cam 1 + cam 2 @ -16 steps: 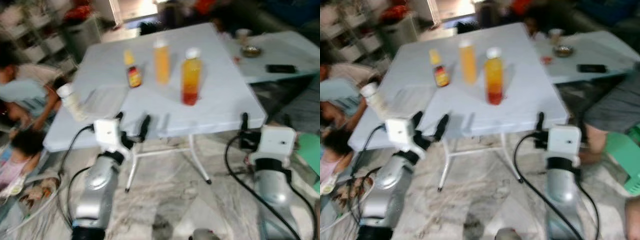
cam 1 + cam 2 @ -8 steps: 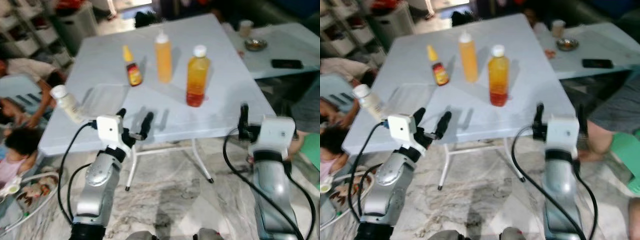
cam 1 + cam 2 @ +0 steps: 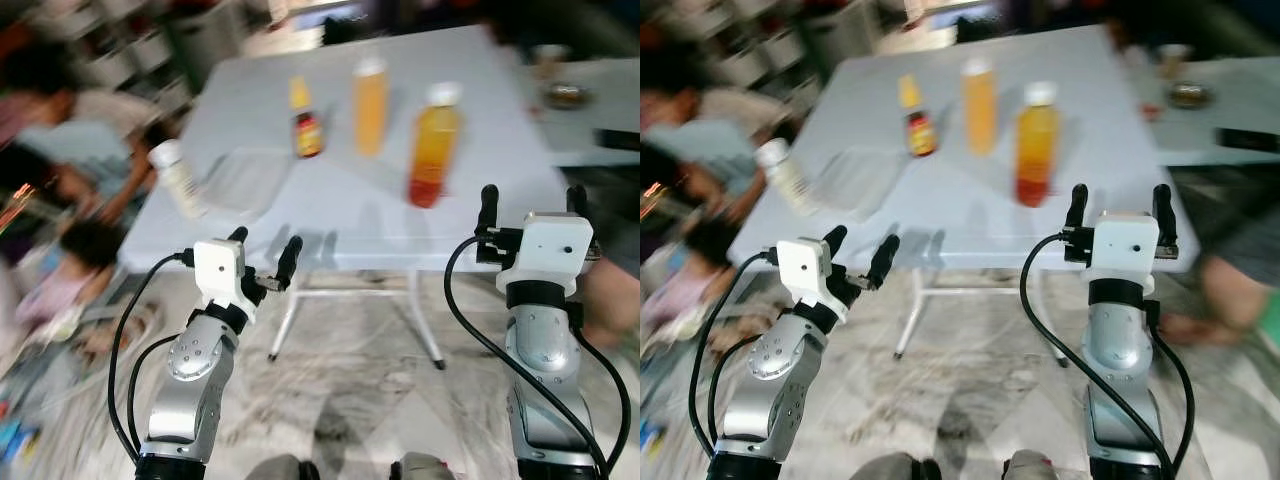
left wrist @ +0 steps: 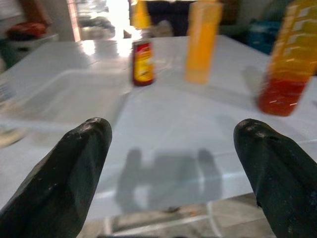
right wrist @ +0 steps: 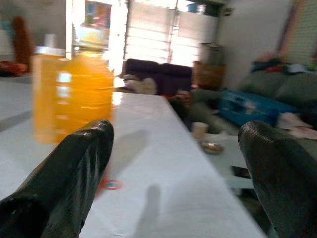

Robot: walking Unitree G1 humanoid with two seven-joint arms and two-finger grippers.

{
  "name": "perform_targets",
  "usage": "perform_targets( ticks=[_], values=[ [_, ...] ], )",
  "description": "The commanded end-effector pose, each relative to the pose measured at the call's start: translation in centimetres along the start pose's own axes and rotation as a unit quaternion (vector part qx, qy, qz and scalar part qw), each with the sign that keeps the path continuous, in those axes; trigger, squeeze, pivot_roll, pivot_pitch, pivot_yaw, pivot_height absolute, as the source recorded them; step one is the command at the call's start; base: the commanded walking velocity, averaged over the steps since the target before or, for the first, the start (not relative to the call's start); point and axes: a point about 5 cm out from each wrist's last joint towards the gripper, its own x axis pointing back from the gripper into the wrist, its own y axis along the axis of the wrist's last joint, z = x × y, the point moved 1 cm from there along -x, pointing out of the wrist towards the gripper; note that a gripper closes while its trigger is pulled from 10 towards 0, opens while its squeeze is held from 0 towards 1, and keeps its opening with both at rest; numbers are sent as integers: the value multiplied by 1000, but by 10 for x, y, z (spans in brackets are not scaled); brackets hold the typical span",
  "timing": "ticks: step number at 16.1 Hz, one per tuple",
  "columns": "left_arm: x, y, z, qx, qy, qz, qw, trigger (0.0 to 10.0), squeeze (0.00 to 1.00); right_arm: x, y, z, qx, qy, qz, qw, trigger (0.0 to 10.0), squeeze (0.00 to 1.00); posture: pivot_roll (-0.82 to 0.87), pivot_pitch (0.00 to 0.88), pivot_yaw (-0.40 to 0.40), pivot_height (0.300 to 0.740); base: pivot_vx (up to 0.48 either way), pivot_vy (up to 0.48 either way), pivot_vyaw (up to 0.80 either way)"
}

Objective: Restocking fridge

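From the head views, a pale blue table [image 3: 330,210] carries four bottles — a white-capped bottle, a small sauce bottle [image 3: 303,122], a tall orange bottle [image 3: 369,106] and a juice bottle [image 3: 434,146]. Both grippers hover before the table's near edge, the left gripper [image 3: 262,254] and right gripper [image 3: 532,205] each spread, holding nothing.

The left wrist view shows parted fingertips [image 4: 74,163] facing the bottles.

The right wrist view — the juice bottle [image 5: 81,94] stands beyond spread fingers [image 5: 74,168].
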Motion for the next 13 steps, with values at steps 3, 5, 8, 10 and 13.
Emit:
perform_targets(
  ticks=[3,5,8,10,13],
  values=[
    [0,6,7,-15,4,-9,1000,10000,0,0,1,4,-4,2,2,1000,10000,0,-130,82,176,740,291,0,685],
    [0,7,6,-15,1,-10,1000,10000,0,1,1,4,-7,1,1,1000,10000,0,-131,83,177,740,292,0,0],
    [0,7,5,-13,-2,-10,1000,10000,0,0,8,8,3,17,-18,1000,10000,0,-134,84,177,740,285,0,0],
    [0,6,5,-14,1,-8,1000,10000,0,1,10,14,-2,38,-20,999,10000,0,-135,84,176,740,0,0,0],
    [-1,5,6,-14,7,-5,1000,10000,0,4,9,21,-12,64,-18,998,10000,0,-139,83,174,740,0,0,0]
  ],
)
